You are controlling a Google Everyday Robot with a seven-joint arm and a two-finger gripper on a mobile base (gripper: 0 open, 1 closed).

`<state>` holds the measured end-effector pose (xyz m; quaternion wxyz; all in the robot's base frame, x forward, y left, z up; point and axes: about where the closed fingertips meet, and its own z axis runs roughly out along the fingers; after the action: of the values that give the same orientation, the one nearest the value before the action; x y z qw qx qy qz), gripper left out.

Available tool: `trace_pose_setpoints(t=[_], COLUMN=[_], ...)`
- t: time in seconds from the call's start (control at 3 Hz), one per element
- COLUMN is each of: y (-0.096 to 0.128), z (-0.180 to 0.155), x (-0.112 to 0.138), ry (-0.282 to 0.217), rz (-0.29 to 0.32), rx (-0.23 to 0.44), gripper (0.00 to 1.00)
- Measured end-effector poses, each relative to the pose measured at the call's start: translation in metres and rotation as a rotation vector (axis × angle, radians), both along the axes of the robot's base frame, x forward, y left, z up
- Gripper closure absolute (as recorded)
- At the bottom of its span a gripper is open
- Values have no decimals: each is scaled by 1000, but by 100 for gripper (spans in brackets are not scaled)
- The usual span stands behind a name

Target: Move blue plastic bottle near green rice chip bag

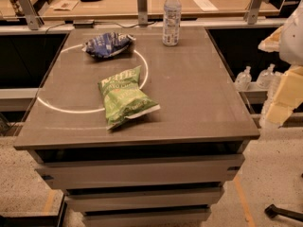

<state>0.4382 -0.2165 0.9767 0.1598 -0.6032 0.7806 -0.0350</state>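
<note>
The blue plastic bottle (pixel 171 18) stands upright at the far edge of the grey table (pixel 199 89), right of centre; it is clear with a white cap and a pale label. The green rice chip bag (pixel 124 97) lies flat in the middle of the table, nearer the front, well apart from the bottle. My gripper (pixel 279 109) is at the right edge of the view, off the table's right side, where pale yellow and white arm parts show. It is far from both the bottle and the bag and holds nothing that I can see.
A dark blue chip bag (pixel 108 45) lies at the table's far left. A white circle is marked on the tabletop. Small clear pump bottles (pixel 244 78) stand on a low shelf to the right. A wooden counter (pixel 118 4) with metal posts runs behind the table.
</note>
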Motion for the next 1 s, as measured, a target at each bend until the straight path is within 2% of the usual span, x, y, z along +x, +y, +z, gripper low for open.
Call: trace_pose_setpoints(t=[0.33, 0.67, 1.0], y=[0, 0, 0], z=[0, 5, 14], x=[0, 1, 5], ry=[0, -25, -74], rz=[0, -19, -102], rx=[0, 16, 94], gripper=[0, 0, 0])
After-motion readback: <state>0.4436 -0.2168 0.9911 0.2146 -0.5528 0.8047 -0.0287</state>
